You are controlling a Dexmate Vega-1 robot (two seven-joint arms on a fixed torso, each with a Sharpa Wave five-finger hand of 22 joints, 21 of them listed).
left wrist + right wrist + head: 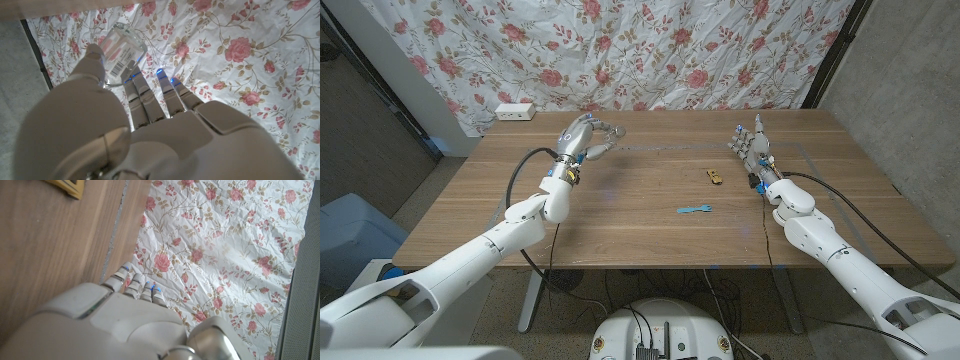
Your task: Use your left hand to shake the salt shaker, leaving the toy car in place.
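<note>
My left hand (584, 136) is raised above the far left part of the table and grips a clear glass salt shaker (120, 50) with a barcode label. In the left wrist view my thumb and fingers (150, 100) wrap around the shaker, which stands out against the floral cloth. A small yellow toy car (714, 176) sits on the wood right of centre, well away from that hand. My right hand (752, 146) is held level near the far right of the table, beyond the car, fingers apart and holding nothing.
A small blue object (693, 209) lies on the wooden table (620, 220) in front of the car. A white power strip (515, 111) sits by the far left edge. A floral cloth (650, 50) hangs behind the table.
</note>
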